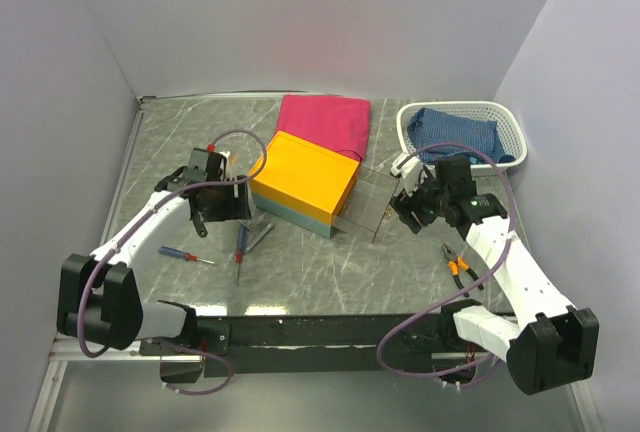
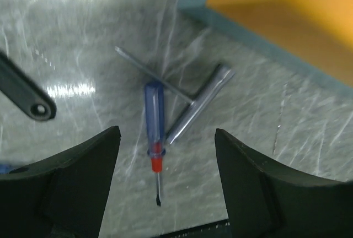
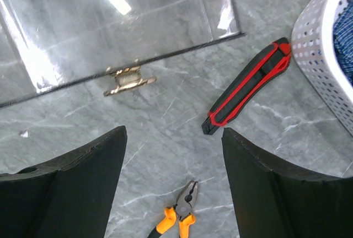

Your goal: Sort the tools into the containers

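My left gripper (image 1: 226, 208) is open and empty, hovering beside the orange-topped, teal-based box (image 1: 303, 180). In the left wrist view a blue-handled screwdriver with a red collar (image 2: 154, 118) lies between my open fingers (image 2: 88, 161), crossing a thin grey T-shaped tool (image 2: 194, 103). A dark wrench end (image 2: 26, 97) lies to the left. My right gripper (image 1: 412, 208) is open and empty above bare table. A red-and-black tool (image 3: 249, 86) lies ahead to the right, and orange-handled pliers (image 3: 177, 216) lie near. The white basket (image 1: 505, 120) holds a blue cloth (image 1: 455, 132).
The box's clear side panel (image 3: 110, 23) lies folded down on the table with its metal latch (image 3: 128, 79). A pink cloth (image 1: 325, 120) lies behind the box. Another small screwdriver (image 1: 186, 255) lies at the front left. Grey walls close in both sides.
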`<state>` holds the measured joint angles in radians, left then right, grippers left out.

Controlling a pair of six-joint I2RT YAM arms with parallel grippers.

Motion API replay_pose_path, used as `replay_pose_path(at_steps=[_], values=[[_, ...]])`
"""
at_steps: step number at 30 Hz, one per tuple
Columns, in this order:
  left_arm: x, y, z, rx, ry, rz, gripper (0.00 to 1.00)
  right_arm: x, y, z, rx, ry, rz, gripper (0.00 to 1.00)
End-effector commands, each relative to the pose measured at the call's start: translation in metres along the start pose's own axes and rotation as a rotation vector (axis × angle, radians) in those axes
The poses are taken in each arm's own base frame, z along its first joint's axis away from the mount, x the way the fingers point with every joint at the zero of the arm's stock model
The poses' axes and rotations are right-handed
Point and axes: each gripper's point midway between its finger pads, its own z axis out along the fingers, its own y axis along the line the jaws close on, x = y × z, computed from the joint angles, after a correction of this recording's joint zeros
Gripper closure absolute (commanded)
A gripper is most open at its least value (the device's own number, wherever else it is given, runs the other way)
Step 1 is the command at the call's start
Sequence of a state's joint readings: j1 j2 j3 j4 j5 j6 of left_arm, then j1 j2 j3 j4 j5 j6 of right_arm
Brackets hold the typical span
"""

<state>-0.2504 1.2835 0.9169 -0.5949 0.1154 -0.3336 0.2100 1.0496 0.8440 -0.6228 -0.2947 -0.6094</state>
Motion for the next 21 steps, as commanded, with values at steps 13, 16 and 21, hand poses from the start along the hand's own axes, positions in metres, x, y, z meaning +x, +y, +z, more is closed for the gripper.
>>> replay_pose_path(at_steps=[13,16,21], values=[[0.041,0.017,0.04,-0.107,0.229,-0.147,0.46,-0.027,-0.027,-0.011,0.079,-0.052,0.011,0.24],[0.051,0.024,0.05,-0.134,0.272,-0.163,0.46,-0.026,-0.028,-0.015,0.097,-0.066,0.043,0.24],[0.064,0.032,0.065,-0.149,0.324,-0.167,0.56,-0.025,-0.025,-0.019,0.097,-0.086,0.064,0.24]])
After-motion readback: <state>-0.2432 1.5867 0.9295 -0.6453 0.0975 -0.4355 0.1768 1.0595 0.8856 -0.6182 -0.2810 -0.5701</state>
